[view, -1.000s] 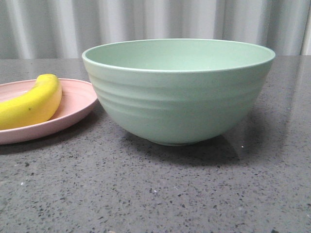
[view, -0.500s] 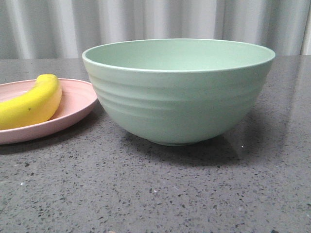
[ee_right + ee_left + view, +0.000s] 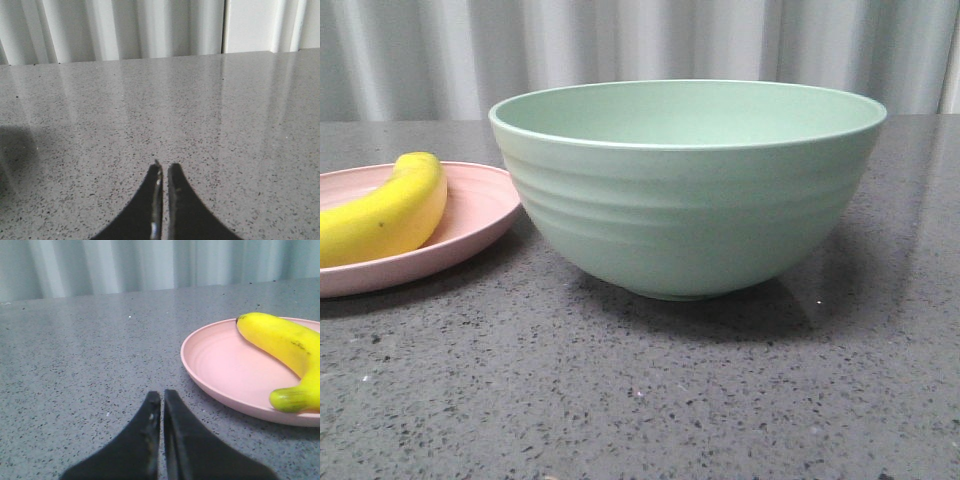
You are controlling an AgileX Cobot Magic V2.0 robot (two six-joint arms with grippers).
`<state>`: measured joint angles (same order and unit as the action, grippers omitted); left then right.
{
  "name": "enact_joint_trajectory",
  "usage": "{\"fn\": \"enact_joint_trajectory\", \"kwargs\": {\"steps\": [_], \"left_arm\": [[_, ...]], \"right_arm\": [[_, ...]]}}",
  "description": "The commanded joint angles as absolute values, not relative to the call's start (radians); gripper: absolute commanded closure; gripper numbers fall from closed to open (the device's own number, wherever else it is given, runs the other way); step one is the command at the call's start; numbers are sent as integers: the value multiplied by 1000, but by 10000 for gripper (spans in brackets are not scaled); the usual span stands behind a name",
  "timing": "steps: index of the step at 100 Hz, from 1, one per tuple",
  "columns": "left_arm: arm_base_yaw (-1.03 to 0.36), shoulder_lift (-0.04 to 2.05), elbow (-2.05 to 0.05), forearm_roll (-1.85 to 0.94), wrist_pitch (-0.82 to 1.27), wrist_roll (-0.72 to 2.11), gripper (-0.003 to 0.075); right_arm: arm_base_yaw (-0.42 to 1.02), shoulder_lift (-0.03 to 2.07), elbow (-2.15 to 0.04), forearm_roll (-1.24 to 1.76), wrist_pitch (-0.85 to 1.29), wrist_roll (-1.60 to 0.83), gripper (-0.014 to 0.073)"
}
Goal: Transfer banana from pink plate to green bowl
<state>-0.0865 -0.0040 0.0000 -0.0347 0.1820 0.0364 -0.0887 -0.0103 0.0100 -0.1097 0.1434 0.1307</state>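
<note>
Far left, the banana (image 3: 382,212) lies along the pink plate (image 3: 475,215), curving inside the raised rim, one end toward the bowl. My left gripper (image 3: 162,396) sits low over bare counter just beside the plate's edge, fingers pressed together, gripping nothing, not touching plate or fruit. Plenty of open grey table (image 3: 640,400) nearer the camera. The plate's right rim tucks in just beside the green bowl (image 3: 688,185), which stands upright at centre, tall wall, wide mouth. Over on the right, my right gripper (image 3: 163,167) is clenched too, empty, speckled counter all around it.
</note>
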Motion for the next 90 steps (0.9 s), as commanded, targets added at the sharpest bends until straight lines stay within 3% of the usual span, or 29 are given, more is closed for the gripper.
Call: {"fn": "enact_joint_trajectory", "kwargs": {"steps": [1, 90], "left_arm": [[-87, -32, 10, -46, 94, 36, 741], [-87, -32, 0, -79, 79, 36, 741]], "right_arm": [[-93, -32, 30, -120, 62, 124, 665], [-93, -32, 29, -120, 62, 124, 665]]}}
